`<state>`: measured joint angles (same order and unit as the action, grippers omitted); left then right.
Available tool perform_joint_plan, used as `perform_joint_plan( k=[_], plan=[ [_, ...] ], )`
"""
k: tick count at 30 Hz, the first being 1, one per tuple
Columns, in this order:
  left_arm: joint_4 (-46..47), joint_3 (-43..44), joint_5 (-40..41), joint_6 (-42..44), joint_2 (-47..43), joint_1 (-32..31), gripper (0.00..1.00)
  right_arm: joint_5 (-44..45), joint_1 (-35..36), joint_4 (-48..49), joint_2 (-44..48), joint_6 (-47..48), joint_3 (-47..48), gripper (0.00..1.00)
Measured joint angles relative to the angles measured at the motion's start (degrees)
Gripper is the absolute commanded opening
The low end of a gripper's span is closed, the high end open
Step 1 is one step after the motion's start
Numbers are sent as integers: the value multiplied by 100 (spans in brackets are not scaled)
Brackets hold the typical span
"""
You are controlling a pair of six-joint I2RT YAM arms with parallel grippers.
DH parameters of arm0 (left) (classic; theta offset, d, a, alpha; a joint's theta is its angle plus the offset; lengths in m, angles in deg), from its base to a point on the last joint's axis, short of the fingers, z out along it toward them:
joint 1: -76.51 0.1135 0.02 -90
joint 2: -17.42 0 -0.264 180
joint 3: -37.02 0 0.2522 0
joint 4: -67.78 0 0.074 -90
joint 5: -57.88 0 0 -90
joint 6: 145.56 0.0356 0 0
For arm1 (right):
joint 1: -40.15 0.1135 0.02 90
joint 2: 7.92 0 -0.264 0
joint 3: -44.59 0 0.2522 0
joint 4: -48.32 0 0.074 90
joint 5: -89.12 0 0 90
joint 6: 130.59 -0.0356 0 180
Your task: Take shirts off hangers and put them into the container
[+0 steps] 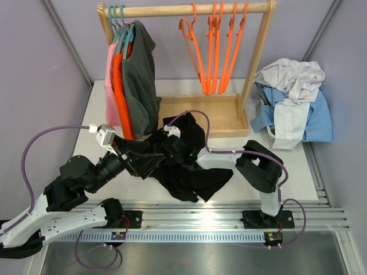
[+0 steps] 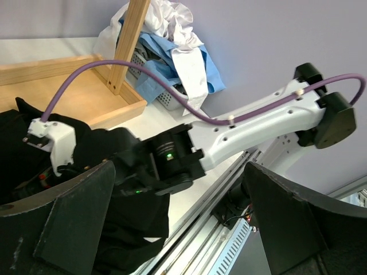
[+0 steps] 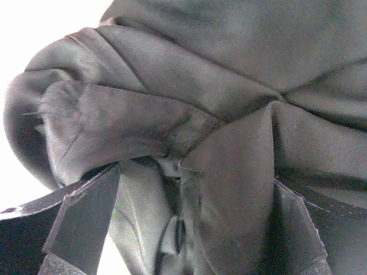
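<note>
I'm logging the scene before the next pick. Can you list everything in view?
black shirt: one, black, crumpled on the table between the arms
pink shirt: one, pink, hung at the rail's left end
orange shirt: one, orange, beside it
dark grey shirt: one, dark grey, beside that
teal hangers: at least two, teal, carrying those shirts
orange hangers: about five, orange, empty, right half of the rail
shirt pile: count unclear, white and light blue, heaped on the container
container: one, pale lattice, right of the rack
wooden rack: one, light wood, back of the table
table: one, white
left gripper: open, by the black shirt
right gripper: open, over black fabric
</note>
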<state>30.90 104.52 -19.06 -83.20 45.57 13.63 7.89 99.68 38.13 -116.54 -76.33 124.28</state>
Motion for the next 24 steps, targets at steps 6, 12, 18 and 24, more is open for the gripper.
perform_joint_plan(
  k=[6,12,18,24],
  plan=[
    [-35,0,9,37,-234,0,99,72,0,-87,-638,103,621,99],
    [-33,0,7,85,-422,-4,99,391,17,-50,-680,15,577,79],
    [-35,0,9,118,-459,-4,99,887,15,-103,-238,-245,-205,4],
    [-33,0,9,151,-459,-4,99,1222,13,-420,125,-422,-579,0]
  ],
)
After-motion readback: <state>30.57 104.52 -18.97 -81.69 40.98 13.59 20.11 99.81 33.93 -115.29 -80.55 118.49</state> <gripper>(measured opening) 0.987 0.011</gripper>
